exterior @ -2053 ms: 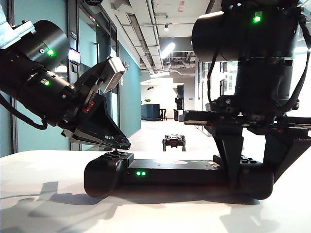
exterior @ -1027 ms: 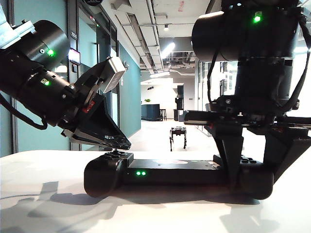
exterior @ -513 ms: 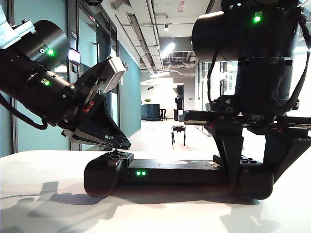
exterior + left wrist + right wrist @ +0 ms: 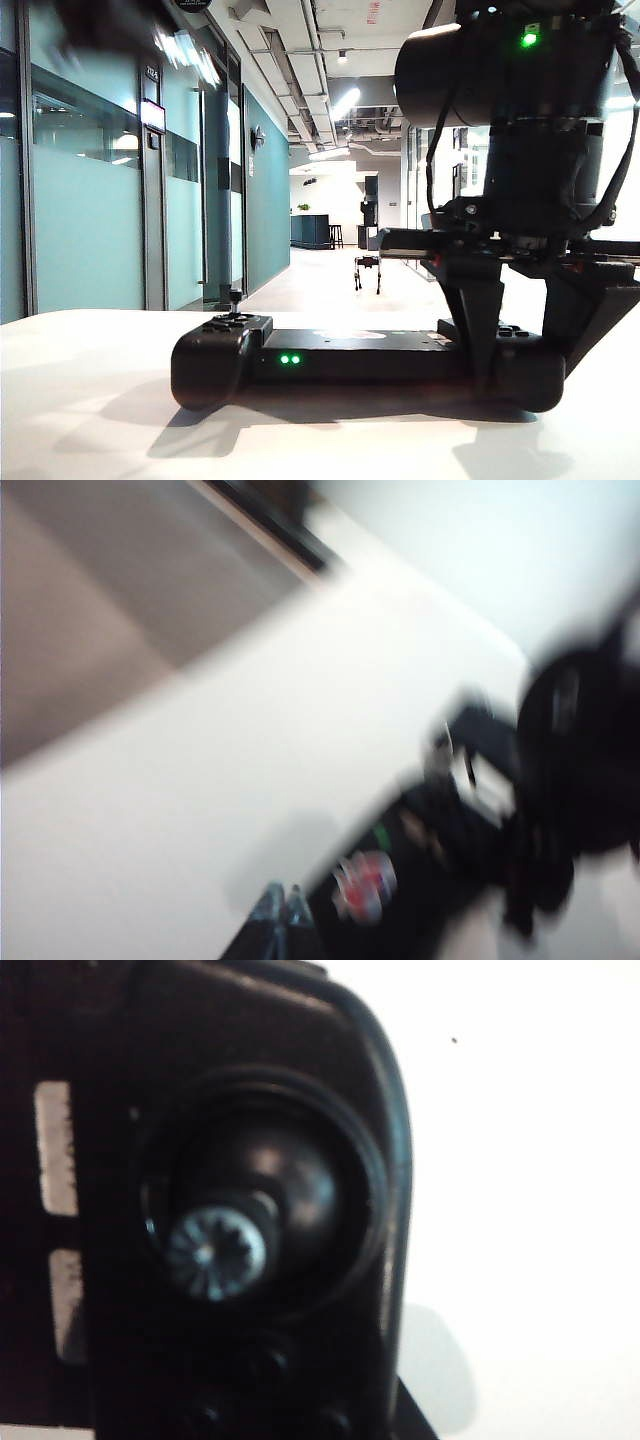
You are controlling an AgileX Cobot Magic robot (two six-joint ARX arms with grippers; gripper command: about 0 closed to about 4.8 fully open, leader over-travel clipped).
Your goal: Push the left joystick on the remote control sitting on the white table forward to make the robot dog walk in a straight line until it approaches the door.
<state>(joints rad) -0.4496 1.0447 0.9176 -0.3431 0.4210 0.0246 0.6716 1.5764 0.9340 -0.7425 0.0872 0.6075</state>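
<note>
The left arm has swung up and away from the remote control (image 4: 365,362): half a second ago its gripper sat low over the left joystick (image 4: 234,298), and now only a dark blur of that arm shows at the top left corner of the exterior view. The stick stands bare and upright above the controller half nearest the twin green lights (image 4: 290,358). The left gripper (image 4: 281,912) appears only as smeared fingertips at the edge of the left wrist view, well above the white table (image 4: 90,410) (too blurred for me to say whether the jaws stand apart or together).

The right gripper (image 4: 525,335) has not shifted; its two fingers come straight down on either side of the controller's right handle, clamped around it and holding it on the table. Its wrist camera looks closely down on the other thumbstick (image 4: 222,1248).

Down the corridor the robot dog (image 4: 368,270) stands on its thin legs, small and a little farther off than before.
</note>
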